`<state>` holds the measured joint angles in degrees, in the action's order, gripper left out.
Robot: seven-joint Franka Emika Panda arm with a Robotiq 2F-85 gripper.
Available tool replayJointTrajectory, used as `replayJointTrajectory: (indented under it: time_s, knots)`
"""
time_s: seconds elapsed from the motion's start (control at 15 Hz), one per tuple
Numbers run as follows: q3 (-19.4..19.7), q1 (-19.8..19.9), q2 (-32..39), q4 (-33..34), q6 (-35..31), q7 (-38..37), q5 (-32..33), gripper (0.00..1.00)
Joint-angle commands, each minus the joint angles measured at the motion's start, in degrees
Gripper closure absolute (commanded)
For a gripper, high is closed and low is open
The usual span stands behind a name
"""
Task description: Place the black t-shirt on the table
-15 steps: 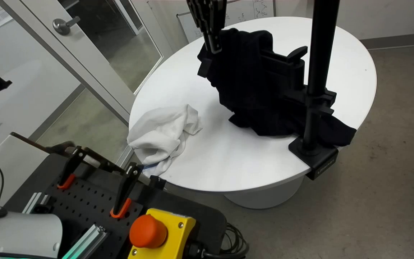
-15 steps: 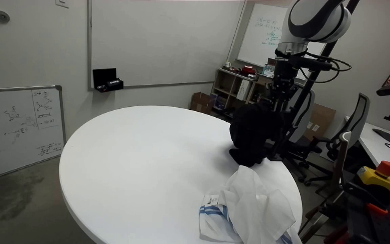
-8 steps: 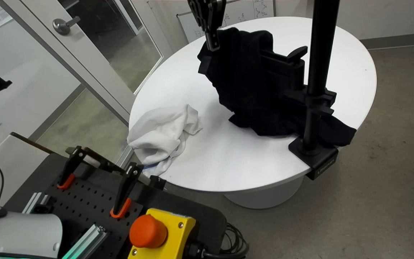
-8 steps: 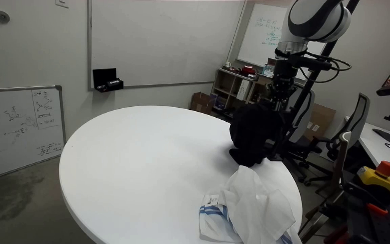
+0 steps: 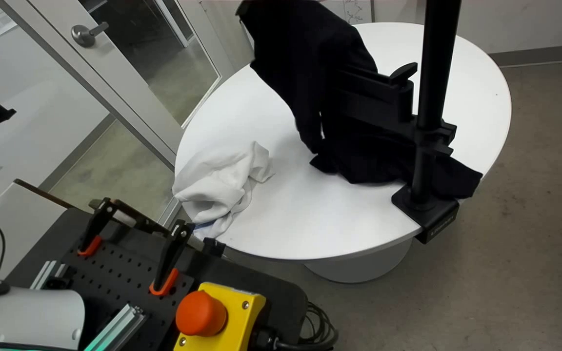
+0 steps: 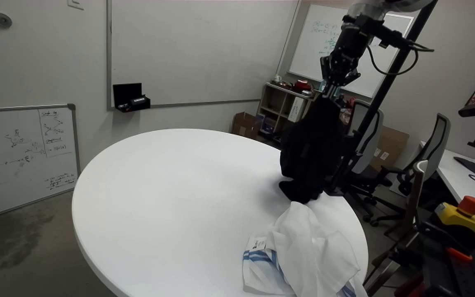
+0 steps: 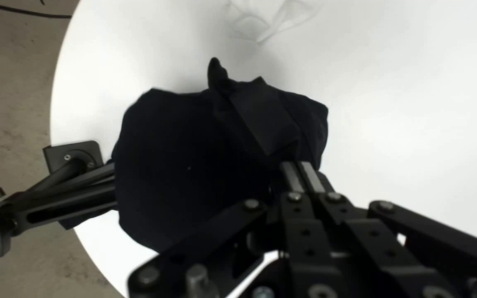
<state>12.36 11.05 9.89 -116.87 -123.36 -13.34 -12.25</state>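
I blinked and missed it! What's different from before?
The gripper moved up, pinching the black t-shirt and pulling its top part higher. Its bottom part still rests on the table, and the white cloth hasn't moved.

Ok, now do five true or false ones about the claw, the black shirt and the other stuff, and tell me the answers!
1. The white cloth lies on the table. True.
2. The claw grips the black shirt. True.
3. The whole black shirt lies flat. False: the claw holds part of it up.
4. An orange button sits on a yellow box. True.
5. The black shirt covers the white cloth. False: they are apart.
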Motion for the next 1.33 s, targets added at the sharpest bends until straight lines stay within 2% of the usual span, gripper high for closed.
replayJointTrajectory:
  time_s: [0.0, 0.47, 0.8, 1.27]
  knots:
    - [-1.5, 0.3, -7.4, -0.2, 3.6, 4.0, -5.8, 0.99]
    - [-2.4, -1.7, -18.8, -0.7, 10.2, 11.6, -15.2, 0.99]
    - [-2.2, -3.7, -24.8, -0.9, 15.4, 14.9, -19.4, 0.99]
    - [-3.6, -6.2, -29.4, -3.5, 20.5, 16.5, -18.1, 0.99]
